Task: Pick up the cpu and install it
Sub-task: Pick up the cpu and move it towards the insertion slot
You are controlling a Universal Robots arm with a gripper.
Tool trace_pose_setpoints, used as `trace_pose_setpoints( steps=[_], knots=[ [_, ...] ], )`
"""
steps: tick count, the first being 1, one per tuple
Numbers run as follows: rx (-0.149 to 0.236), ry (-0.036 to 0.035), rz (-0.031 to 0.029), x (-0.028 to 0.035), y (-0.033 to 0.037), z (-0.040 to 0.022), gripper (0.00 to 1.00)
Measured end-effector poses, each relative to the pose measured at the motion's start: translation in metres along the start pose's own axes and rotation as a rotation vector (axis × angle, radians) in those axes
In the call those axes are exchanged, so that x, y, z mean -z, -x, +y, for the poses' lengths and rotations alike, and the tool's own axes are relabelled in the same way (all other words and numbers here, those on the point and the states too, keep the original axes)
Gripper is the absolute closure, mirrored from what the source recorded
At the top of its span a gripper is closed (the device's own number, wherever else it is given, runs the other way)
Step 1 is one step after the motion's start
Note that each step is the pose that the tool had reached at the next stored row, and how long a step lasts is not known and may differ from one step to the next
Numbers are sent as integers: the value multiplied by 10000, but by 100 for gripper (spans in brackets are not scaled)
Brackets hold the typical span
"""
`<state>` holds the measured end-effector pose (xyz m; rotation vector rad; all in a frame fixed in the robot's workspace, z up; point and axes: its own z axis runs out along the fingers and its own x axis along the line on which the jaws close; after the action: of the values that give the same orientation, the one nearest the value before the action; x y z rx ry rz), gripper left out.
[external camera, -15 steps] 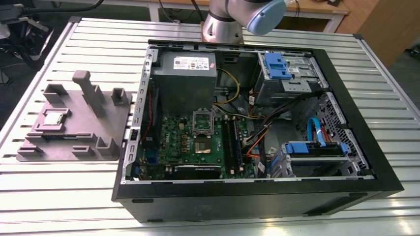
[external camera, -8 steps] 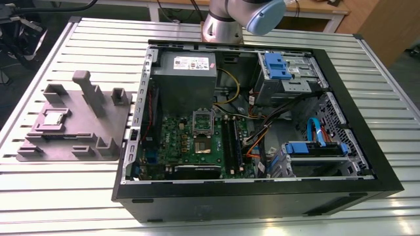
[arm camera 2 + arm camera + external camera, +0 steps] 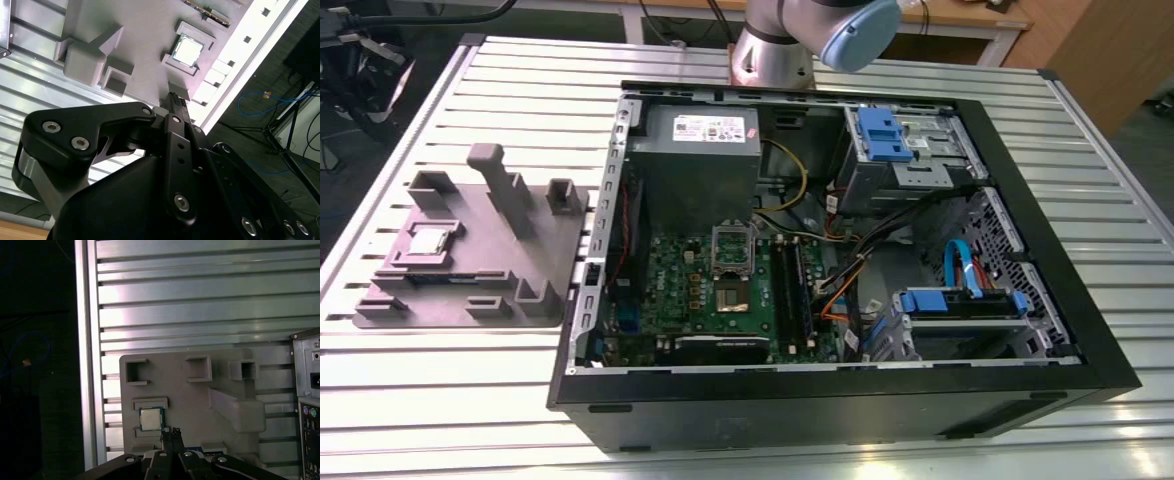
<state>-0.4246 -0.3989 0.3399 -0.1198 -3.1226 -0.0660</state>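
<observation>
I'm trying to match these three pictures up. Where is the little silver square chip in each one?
Exterior view: the cpu sits on the grey tray, at the exterior view's left, outside the computer case.
Second wrist view: the cpu lies in a square recess of the tray.
First wrist view: the cpu lies in that same recess.
Shared landmark: the grey tray.

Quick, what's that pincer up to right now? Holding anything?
The pincer: closed, holding nothing; the cpu lies in the grey tray.
</observation>
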Motion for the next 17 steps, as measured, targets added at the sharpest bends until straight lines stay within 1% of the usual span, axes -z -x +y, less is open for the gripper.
trace_pose_setpoints(
  steps=[6, 7, 8, 10, 11, 13, 14, 16, 17],
  knots=[
    [1, 0, -1, 0, -2, 0, 89],
    [0, 0, -1, 0, -3, 0, 84],
    [0, 0, -1, 0, -3, 0, 84],
    [0, 0, -1, 0, -4, 0, 71],
    [0, 0, 0, 0, -5, 0, 71],
    [0, 0, -1, 0, -5, 0, 59],
    [0, 0, 0, 0, -6, 0, 59],
    [0, 0, -1, 0, -7, -1, 47],
    [0, 0, 0, 0, -7, -1, 47]
  ],
)
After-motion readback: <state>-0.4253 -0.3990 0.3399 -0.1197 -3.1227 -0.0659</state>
